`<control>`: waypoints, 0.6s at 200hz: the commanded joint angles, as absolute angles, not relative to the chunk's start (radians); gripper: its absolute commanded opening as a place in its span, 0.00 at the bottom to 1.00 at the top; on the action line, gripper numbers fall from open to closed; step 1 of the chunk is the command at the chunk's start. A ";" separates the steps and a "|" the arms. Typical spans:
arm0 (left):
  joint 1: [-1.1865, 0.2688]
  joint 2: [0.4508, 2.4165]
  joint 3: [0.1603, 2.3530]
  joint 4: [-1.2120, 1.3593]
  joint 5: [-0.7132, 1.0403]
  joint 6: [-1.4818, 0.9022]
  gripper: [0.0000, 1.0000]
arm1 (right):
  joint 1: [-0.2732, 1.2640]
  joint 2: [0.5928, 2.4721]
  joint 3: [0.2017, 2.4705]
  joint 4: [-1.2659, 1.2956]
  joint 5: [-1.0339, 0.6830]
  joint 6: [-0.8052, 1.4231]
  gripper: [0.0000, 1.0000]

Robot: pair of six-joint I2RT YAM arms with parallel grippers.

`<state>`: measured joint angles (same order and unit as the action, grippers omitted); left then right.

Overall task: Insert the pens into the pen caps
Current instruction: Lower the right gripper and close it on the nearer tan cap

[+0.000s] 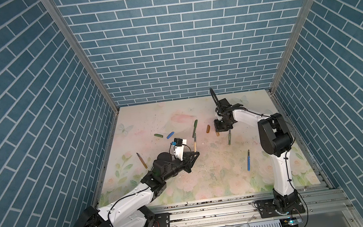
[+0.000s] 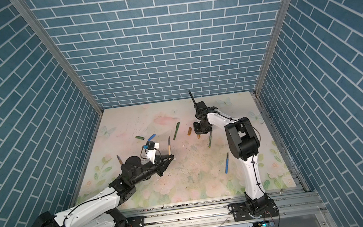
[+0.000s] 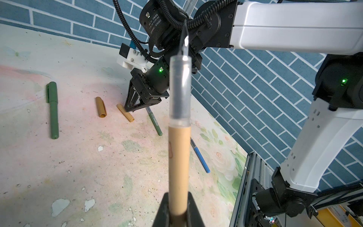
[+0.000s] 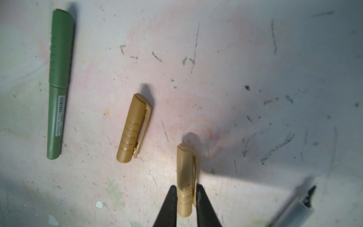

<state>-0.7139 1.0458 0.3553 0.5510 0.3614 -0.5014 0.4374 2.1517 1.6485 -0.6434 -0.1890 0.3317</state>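
pretty scuffed floral tabletop (image 1: 184,179), green cap (image 1: 158,135) and blue cap (image 1: 170,134) just beside each other back left, capped green pen (image 1: 195,128) mid-back, amber cap (image 1: 208,128) near tan cap (image 1: 217,134), uncapped green pen (image 1: 229,138) beside those, blue pen (image 1: 248,160) off right, orange-brown pen (image 1: 142,161) far left

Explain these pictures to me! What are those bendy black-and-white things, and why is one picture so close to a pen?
Those are two robot arms with pinching grippers for hands. Two pictures look down from a camera above the table; the close-ups come from little cameras on each arm's wrist. The left gripper holds a tan pen by its back end. The right gripper pinches a tan cap lying on the table. Also lying there: a brown cap, a green pen with its cap on, a bare green pen, a blue pen, a brownish pen, a green cap and a blue cap.
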 commanded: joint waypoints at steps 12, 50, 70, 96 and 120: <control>-0.716 1.053 0.388 0.567 0.378 -0.491 0.00 | 0.433 2.181 1.669 -0.672 -0.179 0.301 0.20; -0.716 1.061 0.385 0.574 0.377 -0.494 0.00 | 0.431 2.186 1.664 -0.673 -0.147 0.294 0.21; -0.716 1.066 0.382 0.581 0.378 -0.497 0.00 | 0.430 2.186 1.663 -0.676 -0.131 0.286 0.23; -0.716 1.072 0.383 0.585 0.379 -0.497 0.00 | 0.431 2.221 1.667 -0.687 -0.098 0.272 0.25; -0.716 1.079 0.383 0.593 0.380 -0.497 0.00 | 0.431 2.232 1.667 -0.687 -0.094 0.262 0.26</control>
